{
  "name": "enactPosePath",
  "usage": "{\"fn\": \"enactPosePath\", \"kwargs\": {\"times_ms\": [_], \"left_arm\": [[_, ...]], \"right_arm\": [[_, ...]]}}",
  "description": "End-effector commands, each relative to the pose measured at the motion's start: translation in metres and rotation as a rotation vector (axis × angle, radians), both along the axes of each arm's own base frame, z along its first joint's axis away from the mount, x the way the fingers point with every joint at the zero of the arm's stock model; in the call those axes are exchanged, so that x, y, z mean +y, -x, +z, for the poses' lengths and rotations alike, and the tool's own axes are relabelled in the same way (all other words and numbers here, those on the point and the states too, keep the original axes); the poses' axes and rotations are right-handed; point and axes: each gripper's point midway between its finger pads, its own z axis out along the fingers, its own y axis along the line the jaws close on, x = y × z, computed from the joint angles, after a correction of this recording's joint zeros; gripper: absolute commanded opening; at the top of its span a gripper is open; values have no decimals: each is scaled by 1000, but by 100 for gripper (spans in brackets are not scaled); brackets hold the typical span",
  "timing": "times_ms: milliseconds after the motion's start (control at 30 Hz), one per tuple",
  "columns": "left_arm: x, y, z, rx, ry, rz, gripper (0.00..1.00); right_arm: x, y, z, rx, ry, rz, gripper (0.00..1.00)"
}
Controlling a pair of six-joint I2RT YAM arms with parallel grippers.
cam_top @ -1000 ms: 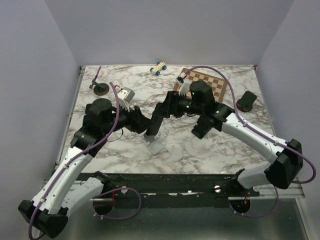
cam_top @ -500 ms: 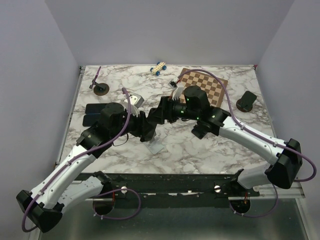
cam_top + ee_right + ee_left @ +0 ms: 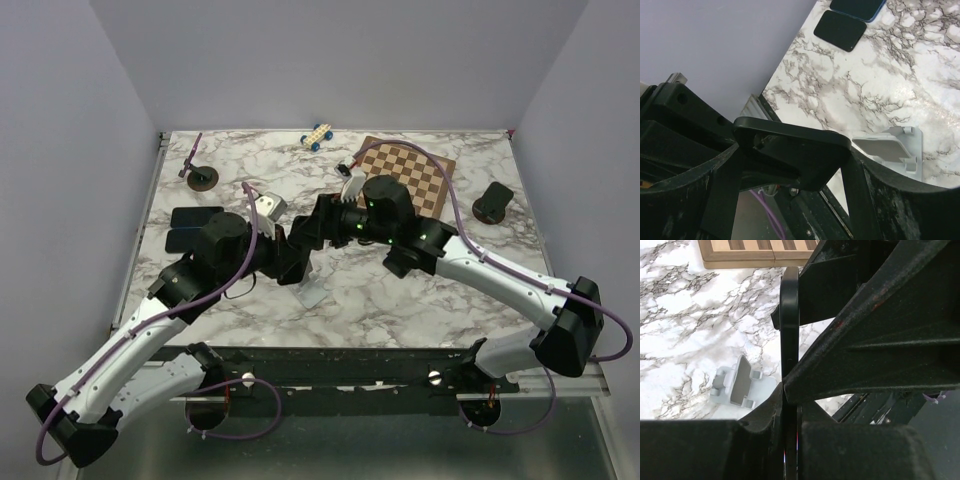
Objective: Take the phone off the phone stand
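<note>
Left wrist: left gripper (image 3: 790, 450) clamped on the phone (image 3: 790, 315), which is edge-on and clear above the empty stand (image 3: 737, 386).
Right wrist: right gripper (image 3: 792, 165) pinching the same phone by its sides; stand below, bare.
Top external: left gripper meets the right gripper above the stand.
Meaning: phone is off the stand; only setting it down seems left.

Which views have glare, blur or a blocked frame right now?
Top external: evenly lit, sharp, only soft shadows on the table. Left wrist: dark fingers fill most of the frame, phone edge-on. Right wrist: bright sheen on the table, near foreground soft.
</note>
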Motion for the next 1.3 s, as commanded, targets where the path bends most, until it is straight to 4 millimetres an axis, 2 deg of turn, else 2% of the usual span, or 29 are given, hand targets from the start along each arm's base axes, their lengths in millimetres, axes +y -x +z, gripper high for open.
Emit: {"fn": "enactPosePath", "kwargs": {"times_ms": [0, 33, 133, 233, 300, 400, 467, 533, 600, 667, 767, 867, 933, 1067, 1167, 1267], "left_arm": [[7, -5, 7, -22, 54, 65, 0], [6, -5, 8, -23, 65, 69, 0], [9, -8, 7, -7, 70, 106, 0], [18, -14, 5, 16, 44, 176, 0], [31, -21, 3, 48, 24, 267, 0], [55, -35, 6, 100, 57, 420, 0], [75, -46, 5, 151, 119, 532, 0], [102, -57, 0, 205, 193, 680, 0], [137, -67, -5, 229, 261, 867, 0], [170, -71, -9, 228, 336, 1061, 0], [206, -73, -24, 234, 485, 1277, 0], [230, -80, -43, 268, 686, 1393, 0], [241, -86, -61, 289, 750, 1443, 0], [263, -93, -98, 361, 762, 1529, 0], [276, -104, -115, 357, 738, 1530, 0], [280, -113, -134, 390, 734, 1498, 0]], "right_arm": [[-5, -5, 36, -47, -74, -63, 83], [-9, -7, 37, -53, -70, -88, 99], [-31, -20, 45, -74, -30, -224, 100], [-76, -41, 55, -116, 35, -463, 100], [-107, -46, 65, -147, 48, -590, 100], [-141, -40, 84, -184, 7, -692, 100], [-154, -34, 93, -202, -23, -718, 100], [-163, -30, 98, -215, -42, -730, 100], [-170, -27, 100, -222, -49, -742, 100], [-174, -24, 99, -222, -44, -745, 100], [-176, -22, 96, -217, -38, -745, 100], [-179, -20, 95, -217, -37, -743, 100], [-181, -19, 95, -219, -35, -747, 100], [-188, -15, 95, -225, -33, -753, 100], [-196, -11, 96, -231, -37, -765, 100], [-202, -8, 98, -239, -43, -774, 100]]}}
